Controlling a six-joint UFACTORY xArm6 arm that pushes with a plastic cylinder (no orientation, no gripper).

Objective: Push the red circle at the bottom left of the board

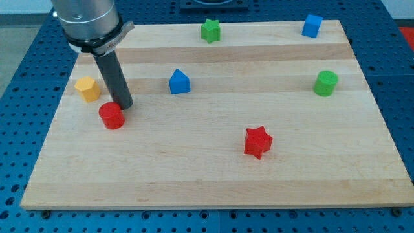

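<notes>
No gripper is fitted, so nothing is held; my tip (pixel 124 105) is seen touching the upper right edge of the red circle (pixel 111 116), at the left of the table (pixel 213 181). A yellow block (pixel 88 88) is seen just up-left of it. A blue block (pixel 179 82) and a red star (pixel 258 142) are set well apart to the view's right.
</notes>
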